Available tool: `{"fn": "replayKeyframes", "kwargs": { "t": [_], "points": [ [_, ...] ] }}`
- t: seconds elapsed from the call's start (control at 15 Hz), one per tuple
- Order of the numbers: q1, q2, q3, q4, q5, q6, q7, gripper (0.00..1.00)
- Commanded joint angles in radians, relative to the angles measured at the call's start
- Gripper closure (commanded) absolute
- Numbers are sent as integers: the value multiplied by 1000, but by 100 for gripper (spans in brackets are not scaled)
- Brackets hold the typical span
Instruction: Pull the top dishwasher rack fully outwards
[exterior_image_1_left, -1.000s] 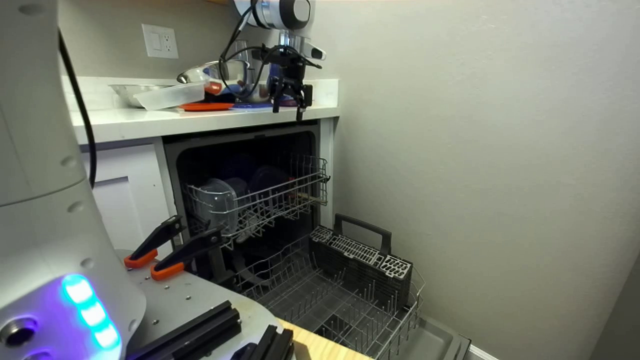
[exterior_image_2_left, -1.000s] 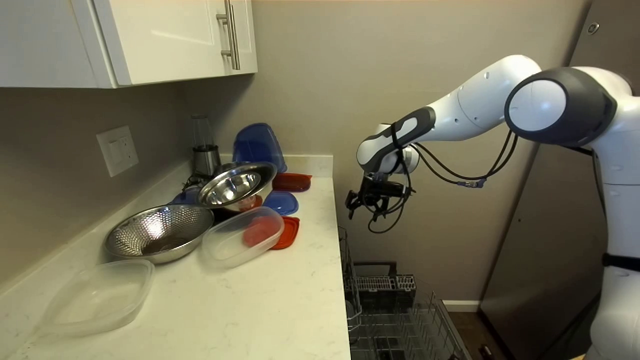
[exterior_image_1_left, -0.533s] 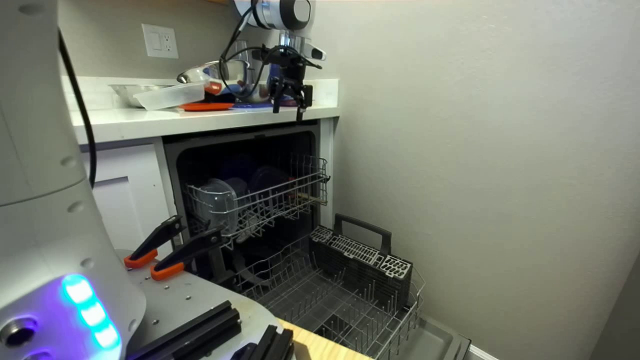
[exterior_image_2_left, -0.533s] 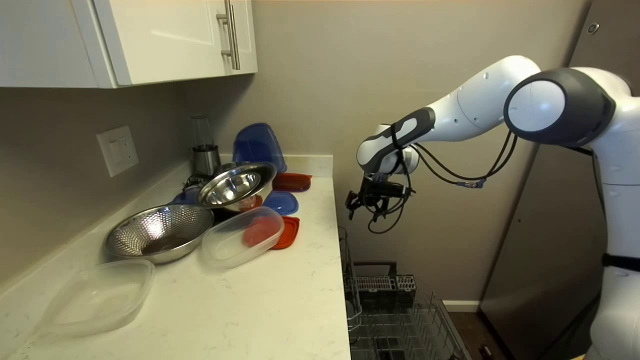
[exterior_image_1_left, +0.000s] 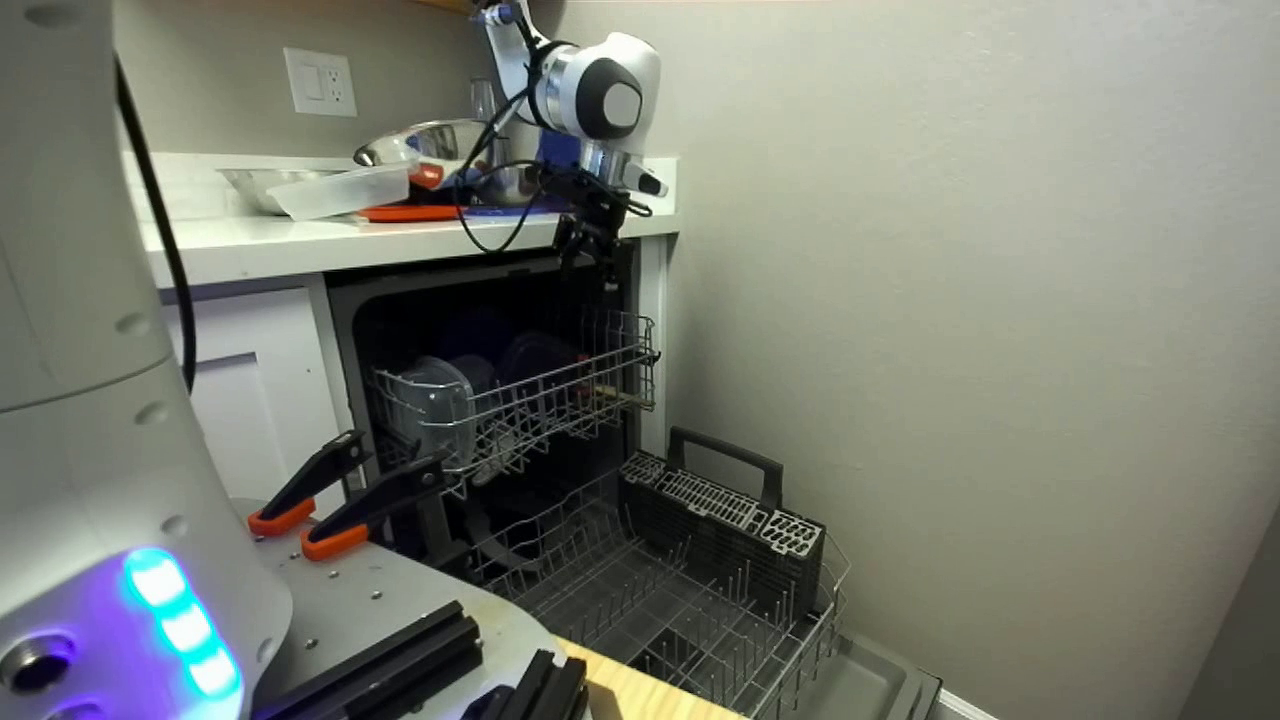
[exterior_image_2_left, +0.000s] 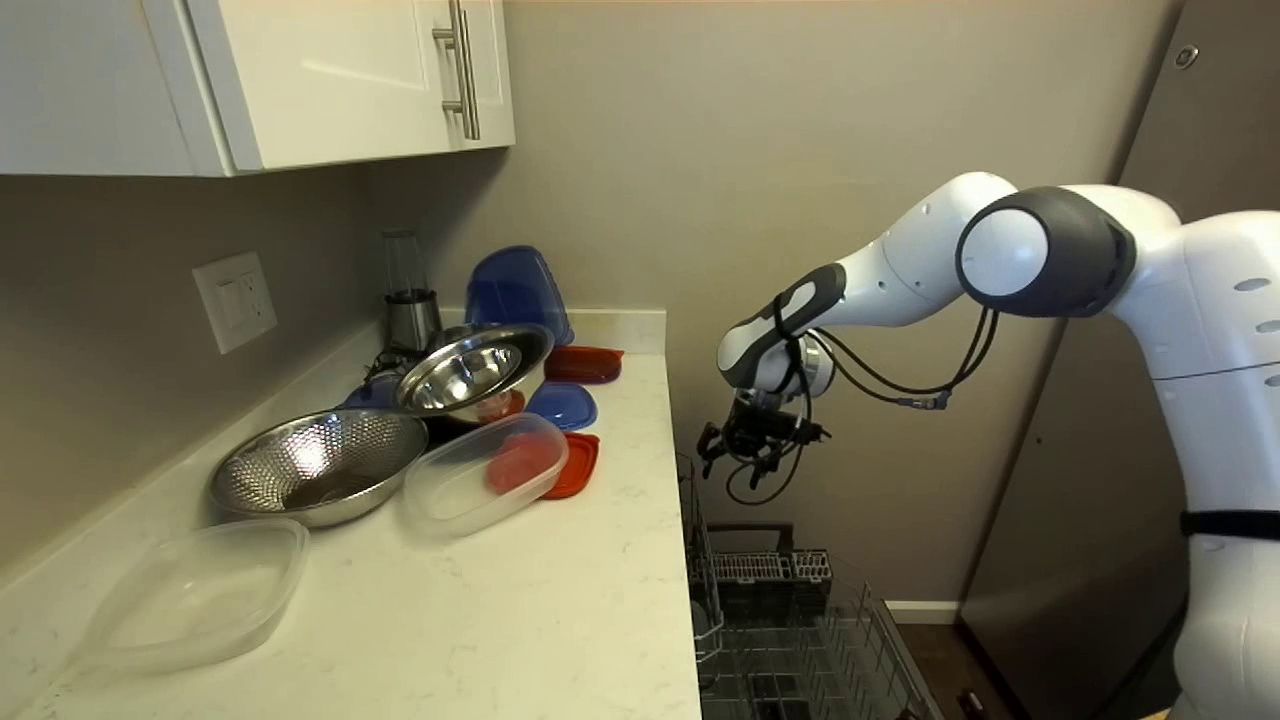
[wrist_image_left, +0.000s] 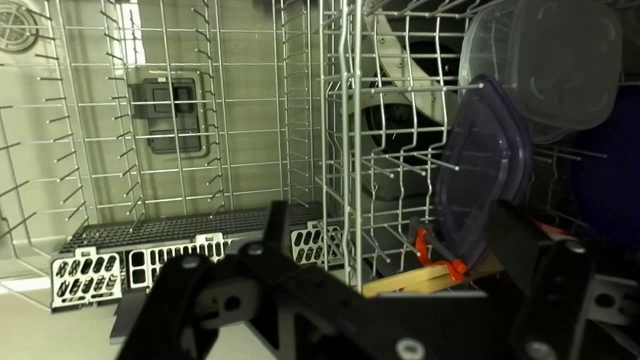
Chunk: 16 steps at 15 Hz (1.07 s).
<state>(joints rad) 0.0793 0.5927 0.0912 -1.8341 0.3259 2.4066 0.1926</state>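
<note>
The top dishwasher rack is a silvery wire basket standing partly out of the dark dishwasher opening in an exterior view. A clear container and lids sit in it. Its front end also shows at the counter edge in an exterior view. My gripper hangs above the rack's far front corner, apart from it, tilted, with its fingers spread; it also shows in an exterior view. In the wrist view my open gripper is above and apart from the rack's front wires, with nothing held.
The lower rack with a black cutlery basket is pulled out below. The counter edge runs above the opening. A wall stands close beside the dishwasher. Clamps sit on the robot's base plate.
Over the last half second my gripper has moved down from counter height toward the top rack and tilted a little. It stays open. The racks have not moved.
</note>
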Motion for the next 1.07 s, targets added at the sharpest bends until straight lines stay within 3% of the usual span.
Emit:
{"fn": "replayKeyframes", "kwargs": {
  "t": [0.0, 0.33, 1.0],
  "points": [
    [-44, 89, 44, 40, 95, 58, -20, 0],
    [-44, 203, 72, 125, 129, 84, -9, 0],
    [-16, 365, 61, 260, 96, 81, 19, 0]
  ]
}}
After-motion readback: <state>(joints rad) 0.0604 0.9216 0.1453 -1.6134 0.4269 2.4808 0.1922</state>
